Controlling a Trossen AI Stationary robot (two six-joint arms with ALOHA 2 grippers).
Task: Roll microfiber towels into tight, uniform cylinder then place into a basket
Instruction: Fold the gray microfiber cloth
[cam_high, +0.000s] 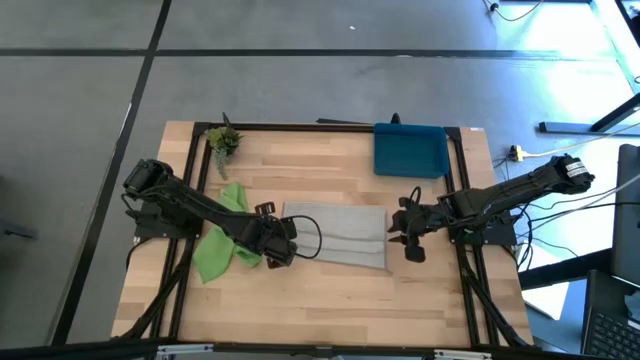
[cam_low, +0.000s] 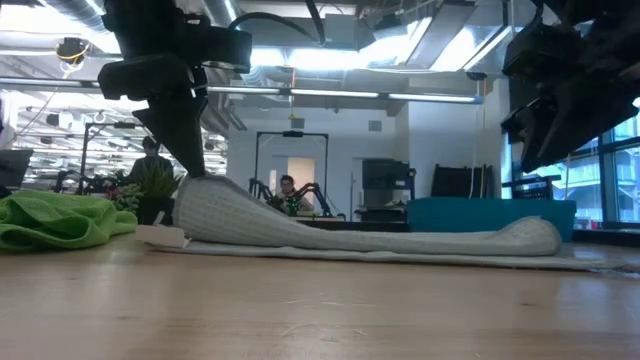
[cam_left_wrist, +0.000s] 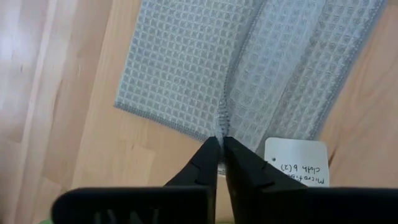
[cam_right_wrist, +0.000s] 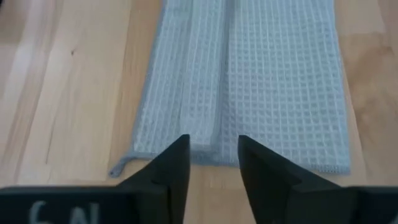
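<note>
The light grey towel (cam_high: 335, 235) lies mid-table, folded lengthwise with a raised ridge along it, its white tag (cam_left_wrist: 297, 163) at the left end. My left gripper (cam_high: 288, 238) is shut on that left end. My right gripper (cam_right_wrist: 214, 146) hangs open above the towel's right end (cam_low: 530, 235), its fingers on either side of the ridge and clear of it. The lime green towel (cam_high: 225, 240) lies crumpled under my left arm. The dark-blue basket (cam_high: 410, 150) stands at the far right. My left gripper pinches the ridge of the fold at the middle of the grey towel's left short edge (cam_left_wrist: 222, 127) between its two fingertips. The fingers slant down from the table's left. That end is pulled up into a hump (cam_low: 215, 205); the rest lies flat on the table.
A small potted plant (cam_high: 225, 140) stands at the far left. A black frame (cam_high: 300, 127) runs around the tabletop. Bare wood shows along the near edge (cam_high: 330, 300). People and equipment show in the room behind the table.
</note>
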